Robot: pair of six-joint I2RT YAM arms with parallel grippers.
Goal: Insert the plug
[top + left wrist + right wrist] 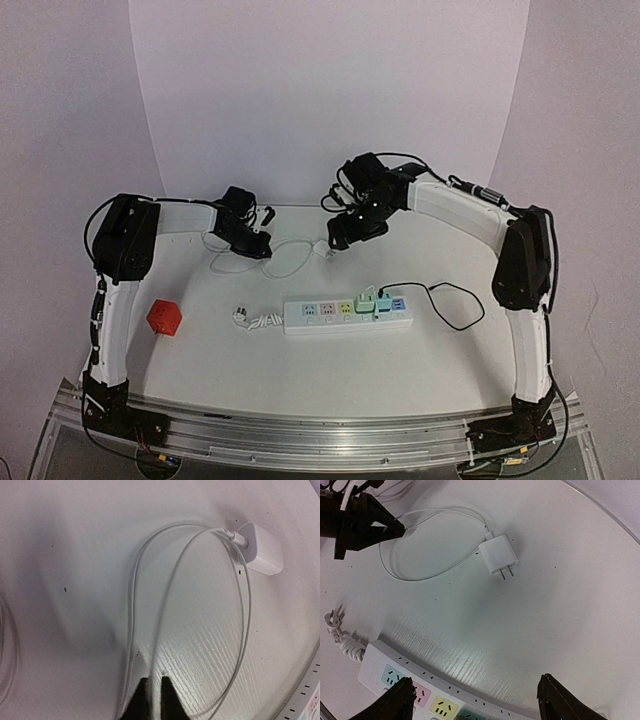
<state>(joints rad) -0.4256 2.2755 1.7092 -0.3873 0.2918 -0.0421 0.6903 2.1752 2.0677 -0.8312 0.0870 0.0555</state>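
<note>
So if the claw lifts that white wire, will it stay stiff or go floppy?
Probably floppy: the white cable lies in loose curved loops. The charger block on its end would likely dangle and swing. It looks thin and smooth, so it might slip.

we log: red cube (163, 317) resting on white table (300, 385), near its left edge | black cable (478, 300) looped flat on the table's right side, well apart from cube | pale curved backdrop (320, 90) behind
</note>
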